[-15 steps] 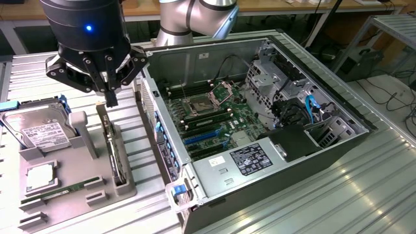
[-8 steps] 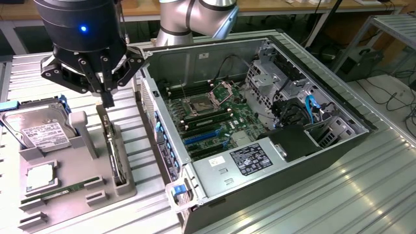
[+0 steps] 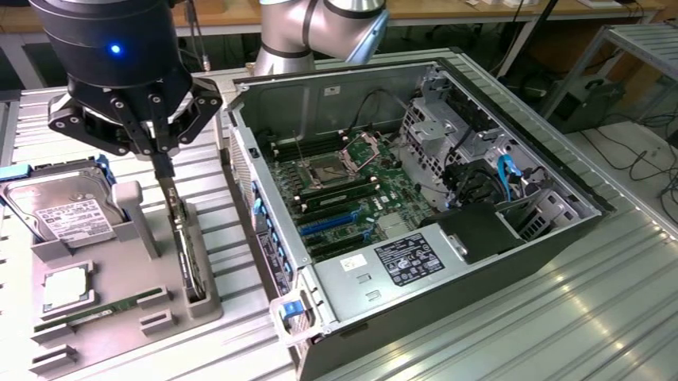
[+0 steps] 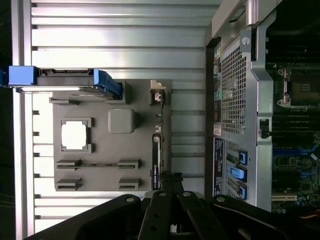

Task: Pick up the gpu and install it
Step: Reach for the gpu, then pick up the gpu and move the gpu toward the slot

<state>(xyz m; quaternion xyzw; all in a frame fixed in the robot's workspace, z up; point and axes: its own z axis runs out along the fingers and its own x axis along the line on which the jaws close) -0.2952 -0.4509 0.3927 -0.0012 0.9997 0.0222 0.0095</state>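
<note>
We see a glossy black cylindrical wrist (image 3: 111,40) with one small blue light (image 3: 114,49) glowing on its front. At its 6 o'clock, the black hand (image 3: 163,171) is built of linked bars with pale round pivot pins, narrowing to slim fingers (image 3: 159,151). At 2 o'clock, a silver-grey arm joint (image 3: 317,32).

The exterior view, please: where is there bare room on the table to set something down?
The widest bare stretch of table lies at the exterior view's lower right, bordered by the computer case. A narrow strip runs between the case and the grey holder. The holder is crowded: hard drive, gpu on edge, the hand shut on nothing above it.
</note>
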